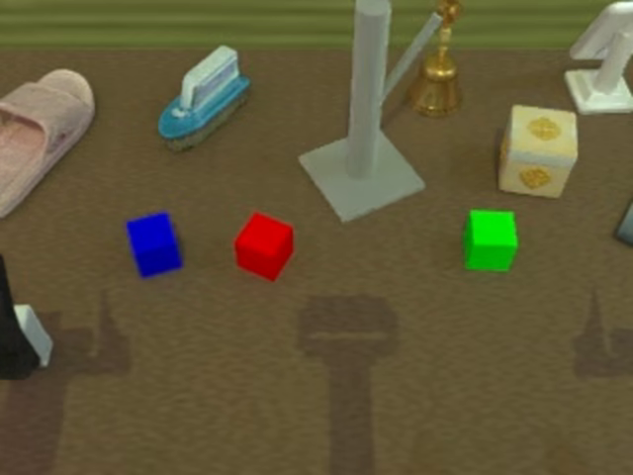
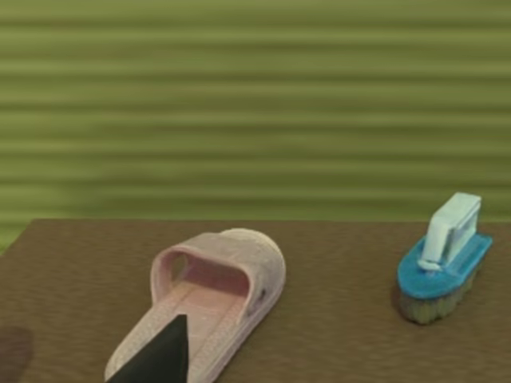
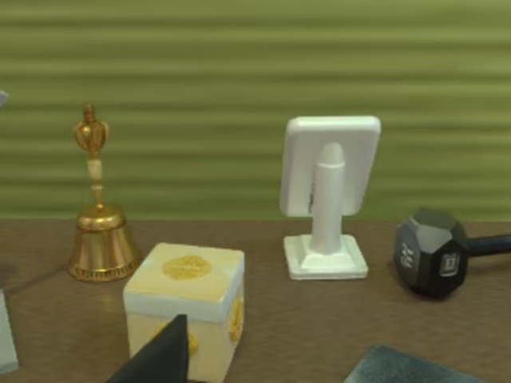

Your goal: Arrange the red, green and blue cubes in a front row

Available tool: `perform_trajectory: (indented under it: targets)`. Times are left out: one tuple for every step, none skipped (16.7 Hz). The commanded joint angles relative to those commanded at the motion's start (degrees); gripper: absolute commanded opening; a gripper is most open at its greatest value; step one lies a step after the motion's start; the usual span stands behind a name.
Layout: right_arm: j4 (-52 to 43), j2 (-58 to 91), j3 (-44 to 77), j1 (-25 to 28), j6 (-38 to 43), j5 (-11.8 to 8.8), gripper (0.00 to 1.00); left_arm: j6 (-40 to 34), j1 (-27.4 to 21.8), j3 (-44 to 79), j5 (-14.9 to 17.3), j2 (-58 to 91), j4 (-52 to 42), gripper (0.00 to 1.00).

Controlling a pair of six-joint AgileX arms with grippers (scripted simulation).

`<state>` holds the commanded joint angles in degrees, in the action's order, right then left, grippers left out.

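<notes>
The left end effector (image 1: pixel 20 341) sat parked, its opening impossible to tell, with the blue cube (image 1: pixel 153 243) nearest, the red cube (image 1: pixel 264 245) beyond and the green cube (image 1: pixel 491 239) farthest, the stand (image 1: pixel 361 173) behind them clear of any reach

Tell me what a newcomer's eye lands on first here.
The three bright cubes strung across the middle of the brown table: blue cube at left, red cube close beside it, green cube apart at right. Next, the tall grey stand behind them at centre and the gold bell to its right.
</notes>
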<state>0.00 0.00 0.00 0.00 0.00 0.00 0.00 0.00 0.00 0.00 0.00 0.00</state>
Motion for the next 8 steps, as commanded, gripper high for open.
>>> perform_trajectory:
  targets:
    - [0.0, 0.0, 0.0, 0.0, 0.0, 0.0, 1.0, 0.0, 0.0, 0.0, 0.0, 0.0, 0.0, 1.0]
    - [0.0, 0.0, 0.0, 0.0, 0.0, 0.0, 1.0, 0.0, 0.0, 0.0, 0.0, 0.0, 0.0, 1.0]
    - [0.0, 0.0, 0.0, 0.0, 0.0, 0.0, 1.0, -0.03, -0.12, 0.56, -0.03, 0.57, -0.35, 1.0]
    - [0.0, 0.0, 0.0, 0.0, 0.0, 0.0, 1.0, -0.07, -0.38, 1.72, -0.08, 1.74, -1.1, 1.0]
    - [0.0, 0.0, 0.0, 0.0, 0.0, 0.0, 1.0, -0.13, -0.78, 3.48, -0.13, 3.53, -2.24, 1.0]
    - [0.0, 0.0, 0.0, 0.0, 0.0, 0.0, 1.0, -0.19, -1.32, 5.84, -0.18, 5.92, -3.74, 1.0]
    - [0.0, 0.0, 0.0, 0.0, 0.0, 0.0, 1.0, -0.25, -2.0, 8.77, -0.22, 8.92, -5.58, 1.0]
    - [0.0, 0.0, 0.0, 0.0, 0.0, 0.0, 1.0, -0.3, -2.8, 12.21, -0.25, 12.53, -7.74, 1.0]
